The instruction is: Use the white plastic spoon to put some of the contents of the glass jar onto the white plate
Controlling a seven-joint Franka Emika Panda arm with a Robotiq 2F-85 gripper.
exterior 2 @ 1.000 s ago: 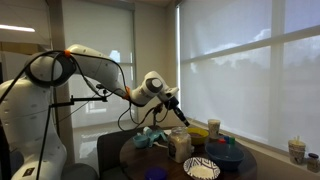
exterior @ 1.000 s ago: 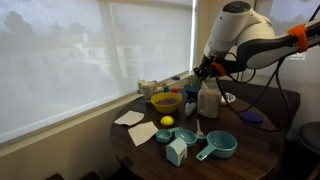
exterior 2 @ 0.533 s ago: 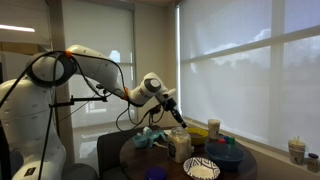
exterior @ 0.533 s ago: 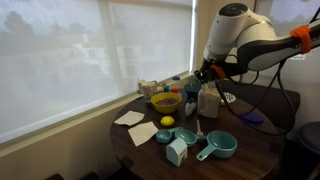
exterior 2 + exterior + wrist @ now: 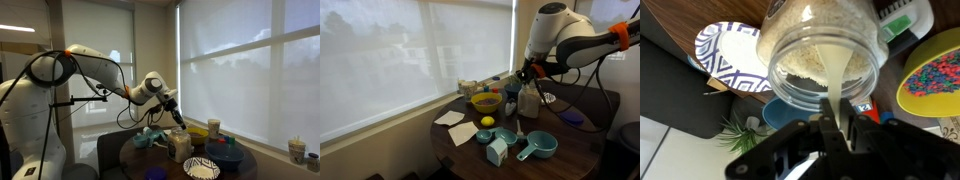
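My gripper [image 5: 838, 112] is shut on the handle of the white plastic spoon [image 5: 836, 72]. The spoon reaches down into the open mouth of the glass jar [image 5: 820, 45], which holds pale whitish grains; the spoon's bowl is hidden among them. In both exterior views the gripper [image 5: 525, 72] [image 5: 172, 108] hangs right above the jar [image 5: 528, 100] [image 5: 180, 146]. The white plate [image 5: 728, 55], with a blue patterned rim, lies beside the jar and shows in an exterior view [image 5: 202, 168].
A yellow bowl [image 5: 935, 80] [image 5: 485, 101] of coloured bits stands next to the jar. Teal measuring cups [image 5: 538, 148], a lemon [image 5: 487, 121], a small carton [image 5: 497, 151] and paper napkins [image 5: 449, 118] share the round table. A dark blue-purple disc [image 5: 570, 117] lies near the far edge.
The gripper has sunk slightly toward the jar with the spoon; nothing else has moved.
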